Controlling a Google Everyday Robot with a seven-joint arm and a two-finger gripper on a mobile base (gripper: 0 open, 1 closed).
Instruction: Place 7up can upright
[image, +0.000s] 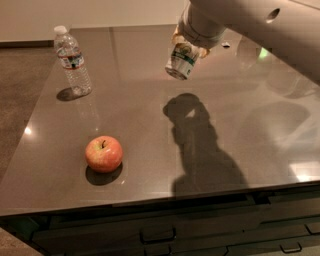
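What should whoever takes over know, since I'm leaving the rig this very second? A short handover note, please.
Gripper: shut on the white-and-green aluminium 7up can, in the air over the far middle of the dark grey table.
Can: tilted, silver end facing down, not touching the table; its shadow lies below it.
Others: clear plastic water bottle upright at far left; red apple at front left, both apart from the can.
Done: can is in the grasp.
Left: turn it upright, lower it onto bare table, release.
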